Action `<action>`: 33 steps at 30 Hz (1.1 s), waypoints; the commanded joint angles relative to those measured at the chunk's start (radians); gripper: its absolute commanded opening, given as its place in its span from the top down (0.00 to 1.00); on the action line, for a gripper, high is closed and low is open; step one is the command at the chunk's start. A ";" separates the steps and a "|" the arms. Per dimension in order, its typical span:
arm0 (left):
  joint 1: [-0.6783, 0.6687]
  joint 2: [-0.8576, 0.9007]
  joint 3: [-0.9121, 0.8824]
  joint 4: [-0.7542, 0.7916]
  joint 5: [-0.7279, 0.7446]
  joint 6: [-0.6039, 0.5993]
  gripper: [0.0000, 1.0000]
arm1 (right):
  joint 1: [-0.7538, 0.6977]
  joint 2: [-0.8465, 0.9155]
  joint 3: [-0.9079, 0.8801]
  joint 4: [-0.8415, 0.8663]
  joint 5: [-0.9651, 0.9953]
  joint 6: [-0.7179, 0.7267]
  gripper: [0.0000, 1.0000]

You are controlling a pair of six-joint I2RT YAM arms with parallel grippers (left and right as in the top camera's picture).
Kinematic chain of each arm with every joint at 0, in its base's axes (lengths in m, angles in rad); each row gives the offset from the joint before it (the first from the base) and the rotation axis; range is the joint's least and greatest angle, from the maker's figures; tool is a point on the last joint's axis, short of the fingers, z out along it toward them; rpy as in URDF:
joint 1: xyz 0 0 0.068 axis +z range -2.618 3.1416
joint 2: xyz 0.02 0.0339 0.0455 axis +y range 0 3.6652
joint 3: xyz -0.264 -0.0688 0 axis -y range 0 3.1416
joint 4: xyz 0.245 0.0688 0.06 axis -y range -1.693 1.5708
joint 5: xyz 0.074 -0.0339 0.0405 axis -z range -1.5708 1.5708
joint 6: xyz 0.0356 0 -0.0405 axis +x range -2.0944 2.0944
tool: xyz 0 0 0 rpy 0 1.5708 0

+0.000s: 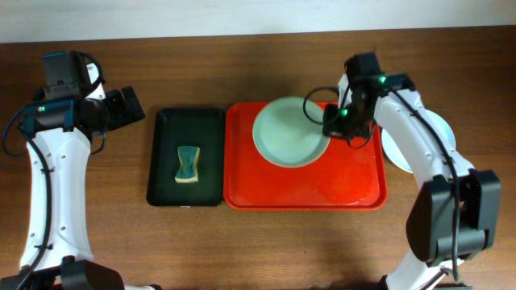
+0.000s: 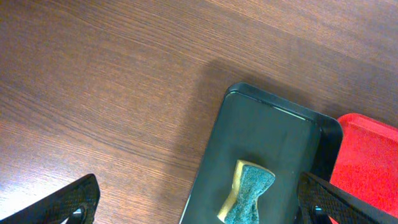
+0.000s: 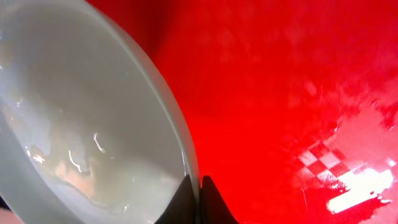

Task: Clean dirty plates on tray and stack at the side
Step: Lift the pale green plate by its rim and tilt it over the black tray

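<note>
One pale mint plate (image 1: 286, 133) sits over the back middle of the red tray (image 1: 322, 185), its far edge reaching past the tray's back rim. My right gripper (image 1: 334, 122) is shut on the plate's right rim. In the right wrist view the two dark fingers pinch the thin rim of the plate (image 3: 81, 112), whose inside shows wet, faintly yellowish smears, with the tray (image 3: 280, 81) behind and my right gripper (image 3: 200, 186) at the bottom. My left gripper (image 1: 133, 105) hangs open over bare table, left of the black tray, holding nothing.
A narrow black tray (image 1: 165, 161) left of the red one holds a blue-green and yellow sponge (image 1: 187, 163). A white plate (image 1: 393, 151) lies on the table right of the red tray, partly under my right arm. The left wrist view shows my left gripper (image 2: 198, 186), the sponge (image 2: 249, 193) and the black tray (image 2: 267, 137).
</note>
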State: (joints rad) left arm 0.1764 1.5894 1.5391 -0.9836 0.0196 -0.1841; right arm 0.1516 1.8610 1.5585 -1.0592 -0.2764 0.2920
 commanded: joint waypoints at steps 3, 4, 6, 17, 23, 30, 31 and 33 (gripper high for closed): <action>0.003 -0.008 0.005 0.002 0.003 -0.013 0.01 | 0.108 -0.032 0.114 -0.014 0.053 0.093 0.96; 0.003 -0.008 0.005 0.002 0.003 -0.013 0.01 | 0.140 -0.032 0.114 0.005 0.080 0.120 0.96; 0.003 -0.008 0.005 0.002 0.003 -0.013 0.01 | 0.205 -0.027 0.114 0.045 0.120 0.158 0.96; 0.003 -0.008 0.005 0.002 0.003 -0.013 0.01 | 0.600 0.013 0.114 0.227 0.536 0.188 0.96; 0.003 -0.008 0.005 0.002 0.003 -0.013 0.01 | 0.704 0.055 0.114 0.241 0.745 0.188 0.96; 0.003 -0.008 0.005 0.001 0.003 -0.013 0.01 | 0.734 0.059 0.114 0.268 0.844 0.183 0.96; 0.003 -0.008 0.005 0.002 0.003 -0.013 0.01 | 0.734 0.059 0.114 0.267 0.858 0.179 0.96; 0.003 -0.008 0.005 0.002 0.003 -0.013 0.01 | 0.734 0.059 0.114 0.268 0.896 0.142 0.96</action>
State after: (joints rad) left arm 0.1764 1.5894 1.5391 -0.9833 0.0196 -0.1841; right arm 0.8806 1.9190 1.6569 -0.7956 0.5167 0.4637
